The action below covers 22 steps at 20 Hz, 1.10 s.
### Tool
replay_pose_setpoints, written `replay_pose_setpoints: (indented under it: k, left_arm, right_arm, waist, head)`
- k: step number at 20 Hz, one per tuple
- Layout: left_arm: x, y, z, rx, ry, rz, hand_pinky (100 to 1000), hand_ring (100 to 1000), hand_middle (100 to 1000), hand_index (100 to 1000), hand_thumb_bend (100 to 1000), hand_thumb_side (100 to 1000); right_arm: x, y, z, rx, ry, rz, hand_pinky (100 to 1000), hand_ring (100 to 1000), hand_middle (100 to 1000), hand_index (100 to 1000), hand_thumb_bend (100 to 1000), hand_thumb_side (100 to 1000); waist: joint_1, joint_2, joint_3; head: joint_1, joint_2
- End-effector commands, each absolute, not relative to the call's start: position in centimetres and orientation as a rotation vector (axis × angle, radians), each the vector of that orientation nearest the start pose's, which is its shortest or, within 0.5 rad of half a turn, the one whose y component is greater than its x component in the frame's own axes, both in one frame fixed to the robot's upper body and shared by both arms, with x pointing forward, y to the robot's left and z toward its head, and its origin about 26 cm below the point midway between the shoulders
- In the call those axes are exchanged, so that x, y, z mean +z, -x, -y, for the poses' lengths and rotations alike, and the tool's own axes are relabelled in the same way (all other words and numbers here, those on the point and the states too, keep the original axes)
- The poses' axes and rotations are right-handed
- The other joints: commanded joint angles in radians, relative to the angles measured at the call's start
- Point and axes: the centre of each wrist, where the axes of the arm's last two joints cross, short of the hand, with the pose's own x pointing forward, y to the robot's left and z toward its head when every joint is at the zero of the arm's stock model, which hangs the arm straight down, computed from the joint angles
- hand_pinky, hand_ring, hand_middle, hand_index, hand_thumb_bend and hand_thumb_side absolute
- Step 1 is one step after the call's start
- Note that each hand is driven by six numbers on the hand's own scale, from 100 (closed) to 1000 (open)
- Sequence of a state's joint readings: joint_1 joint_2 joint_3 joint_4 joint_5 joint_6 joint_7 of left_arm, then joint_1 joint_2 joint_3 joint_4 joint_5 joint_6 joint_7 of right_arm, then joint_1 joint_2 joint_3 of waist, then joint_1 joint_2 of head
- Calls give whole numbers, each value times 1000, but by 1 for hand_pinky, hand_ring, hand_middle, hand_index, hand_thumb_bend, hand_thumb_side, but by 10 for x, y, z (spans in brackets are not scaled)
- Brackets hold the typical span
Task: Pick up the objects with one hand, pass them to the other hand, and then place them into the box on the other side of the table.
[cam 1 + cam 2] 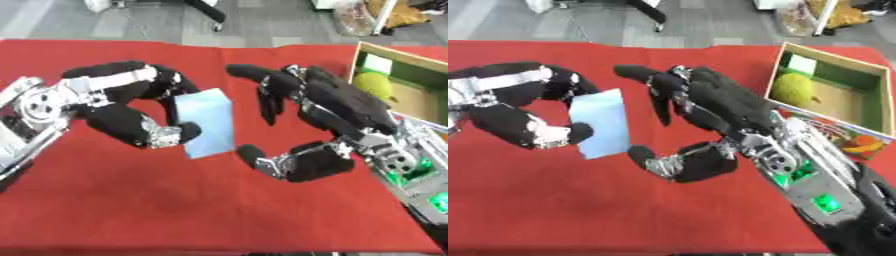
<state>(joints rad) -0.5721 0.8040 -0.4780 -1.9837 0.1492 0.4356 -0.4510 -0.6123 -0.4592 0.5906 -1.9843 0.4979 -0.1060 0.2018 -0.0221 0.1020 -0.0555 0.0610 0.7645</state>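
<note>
Left hand (131, 107) pinches pale blue flat rectangular block (206, 122), thumb below, fingers curled above. Right hand (324, 112) spread wide beside it, holding nothing.

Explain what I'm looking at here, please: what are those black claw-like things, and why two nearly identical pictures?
Those are a robot's two hands, steered by a person. Both pictures come from a camera pair in its head, looking down at a table with a red cloth, so they show the same moment from slightly different spots. The left hand has its fingers curled round a light blue block, lifted in front of it. The right hand is open just beside the block, apparently ready to take it. At the right edge stands a cardboard box with a yellow-green round thing inside; the block is meant to end up there too.
</note>
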Motion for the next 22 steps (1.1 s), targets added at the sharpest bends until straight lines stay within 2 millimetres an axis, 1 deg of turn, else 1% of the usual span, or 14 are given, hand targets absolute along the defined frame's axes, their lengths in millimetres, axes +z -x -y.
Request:
replay_pose_setpoints:
  k: [1,4,13,22]
  left_arm:
    - [247,-300,-221,-1384,-38,1482,790,520,486,643,208,371]
    - [248,-299,-220,-1381,-21,1487,790,518,484,641,203,379]
    - [252,-299,-213,-1377,126,1509,795,513,480,635,179,407]
    - [257,-300,-207,-1355,214,1527,798,510,477,631,159,420]
  right_arm:
    - [225,-285,129,-1923,-324,-2790,388,482,340,1000,306,398]
    - [225,-285,129,-1929,-333,-2783,386,481,340,1000,310,400]
    - [224,-283,126,-1926,-375,-2773,384,478,334,1000,309,395]
    - [222,-282,123,-1923,-367,-2767,378,474,329,1000,302,392]
  waist:
    - [11,-18,-2]
    - [12,-17,0]
    - [13,-19,5]
    - [12,-19,8]
  head:
    - [3,6]
    - [3,6]
    - [-1,6]
    - [-3,6]
